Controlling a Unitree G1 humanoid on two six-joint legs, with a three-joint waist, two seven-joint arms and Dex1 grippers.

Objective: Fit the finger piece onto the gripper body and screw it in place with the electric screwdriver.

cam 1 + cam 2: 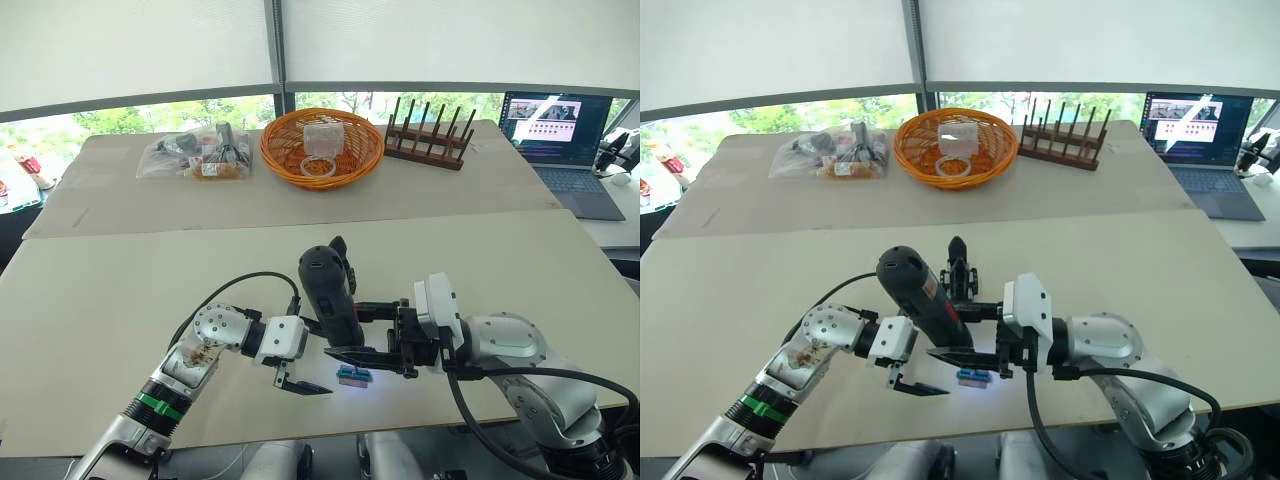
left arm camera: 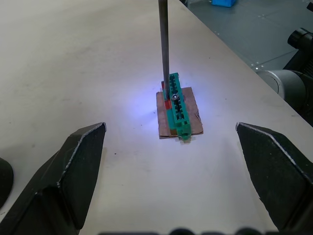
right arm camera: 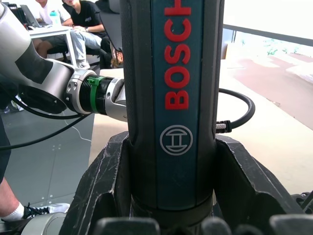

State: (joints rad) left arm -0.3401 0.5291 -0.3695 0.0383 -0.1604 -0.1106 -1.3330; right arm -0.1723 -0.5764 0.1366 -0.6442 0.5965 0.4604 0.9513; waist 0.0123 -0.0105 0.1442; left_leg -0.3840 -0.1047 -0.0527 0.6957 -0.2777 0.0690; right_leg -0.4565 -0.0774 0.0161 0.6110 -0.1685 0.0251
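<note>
My right hand (image 1: 352,330) grips one electric screwdriver (image 1: 328,295), its bit on one green block (image 2: 178,105); my left hand (image 2: 171,171) gapes empty beside it. One gripper body (image 1: 958,268) sits beyond.

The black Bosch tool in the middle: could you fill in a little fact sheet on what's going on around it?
tool: electric screwdriver, upright, light on
held by: right gripper, fingers clamped on its barrel
bit: thin metal shaft coming down onto a green block
green block: small green block on a brown base, lit blue-white
left gripper: left gripper, open, empty, aimed at the block
gripper body: black part just behind the screwdriver
farther back: orange basket, wooden rack, laptop
</note>
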